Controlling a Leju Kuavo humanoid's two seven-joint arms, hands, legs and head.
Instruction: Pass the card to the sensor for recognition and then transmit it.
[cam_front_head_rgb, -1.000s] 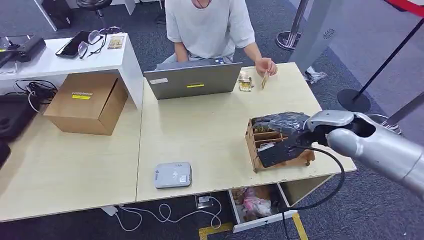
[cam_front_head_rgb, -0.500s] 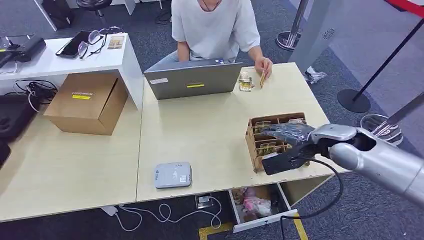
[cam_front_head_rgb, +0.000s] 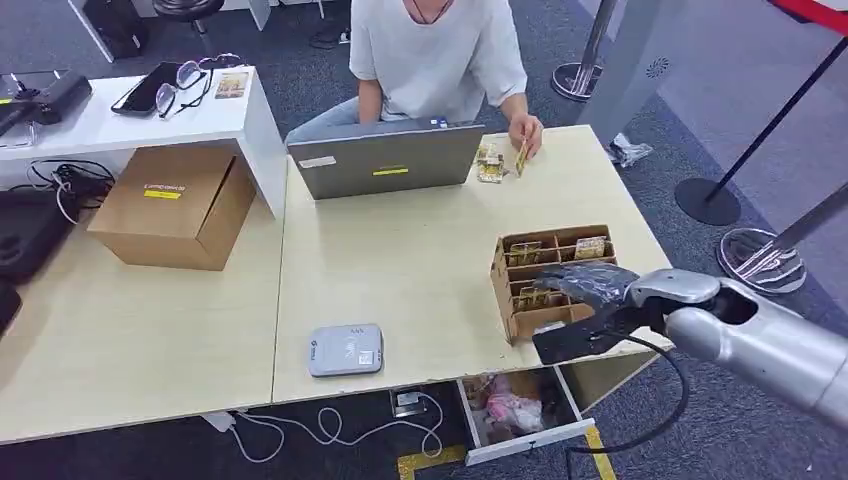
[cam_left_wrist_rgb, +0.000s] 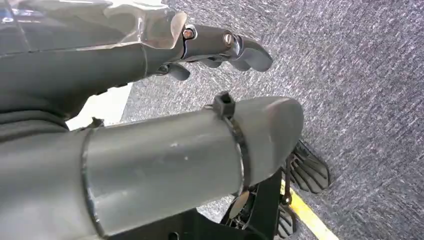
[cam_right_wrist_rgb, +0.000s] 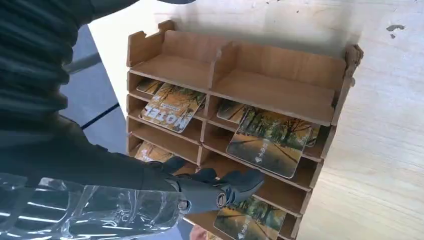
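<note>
Right hand (cam_front_head_rgb: 585, 290) was over the near rows of the wooden card rack (cam_front_head_rgb: 545, 275) at the bench's (cam_front_head_rgb: 420, 270) near right edge; in the right wrist view its dark fingers (cam_right_wrist_rgb: 220, 187) reached to a lower slot, tips at a card (cam_right_wrist_rgb: 250, 217) there, but a real grip could not be told. Judged early: no card lifted out, so scan and handover were both left. Left hand (cam_left_wrist_rgb: 220, 47) hung over grey carpet, fingers held out nearly straight, holding nothing. Grey sensor (cam_front_head_rgb: 345, 350) sat on the bench's near middle, well apart from the rack, markings too small to read. One card (cam_right_wrist_rgb: 172, 107) in the rack read "HOTEL", seen inverted. Farther back, a laptop (cam_front_head_rgb: 385, 160) carried a yellow sticker, unreadable, and a person (cam_front_head_rgb: 435, 50) behind it held another card (cam_front_head_rgb: 521, 157) upright.
</note>
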